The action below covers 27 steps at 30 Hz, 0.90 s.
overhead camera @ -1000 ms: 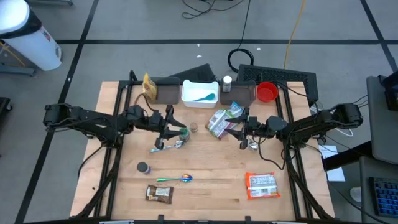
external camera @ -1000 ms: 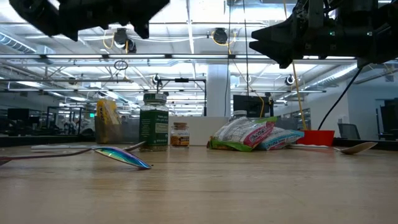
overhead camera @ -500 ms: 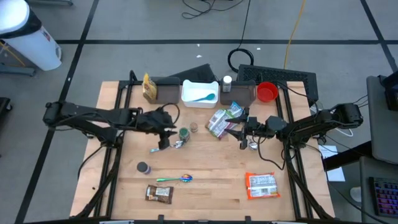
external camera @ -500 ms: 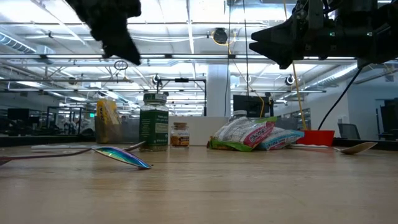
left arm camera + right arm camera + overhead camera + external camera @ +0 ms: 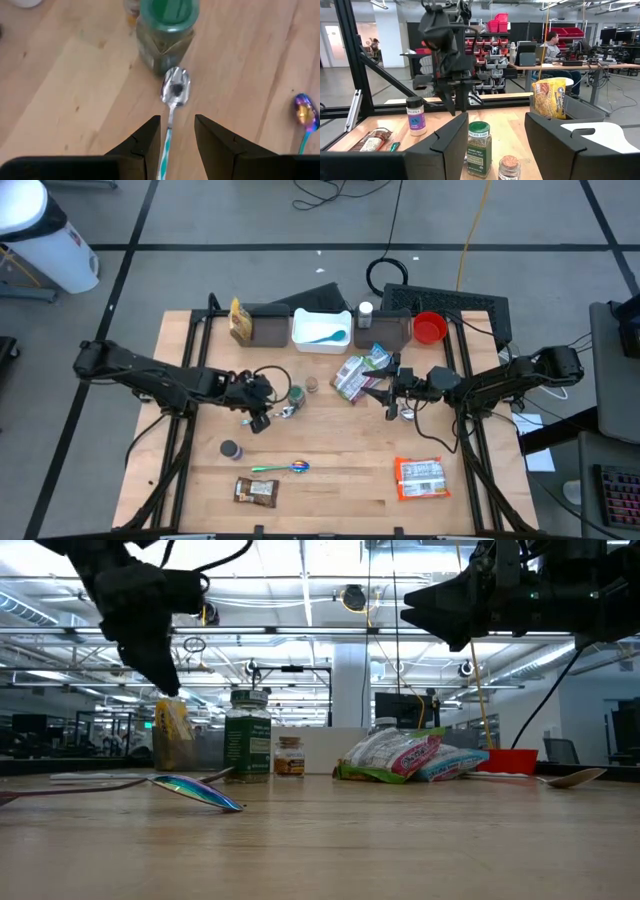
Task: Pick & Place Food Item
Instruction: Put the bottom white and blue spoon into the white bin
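My left gripper [image 5: 265, 410] hangs open and slanting downward over a silver spoon [image 5: 175, 89] with a teal-and-white handle, clear of it; the low view shows the gripper [image 5: 166, 680] well above the table. A green-lidded jar [image 5: 296, 393] stands just beyond the spoon, next to a small spice jar [image 5: 313, 384]. Two snack bags [image 5: 355, 375] lie at the centre. My right gripper [image 5: 384, 392] hovers open beside them, held about level, with nothing between its fingers [image 5: 451, 142].
At the near edge lie an orange packet [image 5: 420, 477], a brown bar wrapper [image 5: 255, 491], an iridescent spoon [image 5: 285, 468] and a small dark-lidded jar [image 5: 231, 449]. Along the far edge stand a yellow bag [image 5: 238, 320], a white bin [image 5: 320, 328] and a red bowl [image 5: 430, 328].
My left gripper has tipped from roughly level to slanting down, rolled at the wrist, and sunk while drawing back toward the table's left and near edge. It now hangs over the silver spoon.
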### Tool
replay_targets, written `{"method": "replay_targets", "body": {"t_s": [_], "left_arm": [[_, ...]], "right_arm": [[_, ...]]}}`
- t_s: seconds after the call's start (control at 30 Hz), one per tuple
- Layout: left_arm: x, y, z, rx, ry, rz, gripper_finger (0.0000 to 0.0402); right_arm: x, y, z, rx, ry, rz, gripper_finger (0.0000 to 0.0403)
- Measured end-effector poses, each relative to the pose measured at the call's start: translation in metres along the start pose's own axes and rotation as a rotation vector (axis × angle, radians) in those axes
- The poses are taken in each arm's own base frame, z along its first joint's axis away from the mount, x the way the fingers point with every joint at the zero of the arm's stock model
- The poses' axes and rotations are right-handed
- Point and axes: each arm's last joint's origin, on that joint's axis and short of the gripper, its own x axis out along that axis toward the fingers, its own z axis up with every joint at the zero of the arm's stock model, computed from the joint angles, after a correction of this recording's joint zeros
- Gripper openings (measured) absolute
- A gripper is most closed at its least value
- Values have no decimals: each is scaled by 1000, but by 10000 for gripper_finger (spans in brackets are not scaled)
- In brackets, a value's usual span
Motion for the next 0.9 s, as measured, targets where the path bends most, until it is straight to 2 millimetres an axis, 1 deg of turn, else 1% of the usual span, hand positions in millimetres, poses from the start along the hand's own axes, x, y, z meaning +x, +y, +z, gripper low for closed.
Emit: {"method": "replay_targets", "body": {"t_s": [0.13, 0.3, 0.43, 0.5, 0.6, 0.67, 0.73, 0.9], "left_arm": [[4, 1, -2, 3, 20, 19, 129], [6, 0, 0, -2, 0, 23, 129], [6, -3, 3, 59, -17, -26, 129], [6, -6, 7, 94, -66, -51, 129], [6, -7, 10, 59, -93, -59, 129], [12, -8, 11, 37, -84, -54, 129], [19, -7, 7, 46, -26, -49, 129], [46, -10, -2, 66, 117, -49, 129]], "right_arm": [[0, 0, 0, 0, 0, 0, 189], [0, 0, 0, 0, 0, 0, 191], [0, 0, 0, 0, 1, 0, 188], [0, 0, 0, 0, 3, 0, 188], [0, 0, 0, 0, 2, 0, 190], [0, 0, 0, 0, 3, 0, 191], [0, 0, 0, 0, 3, 0, 191], [0, 0, 0, 0, 3, 0, 188]]}}
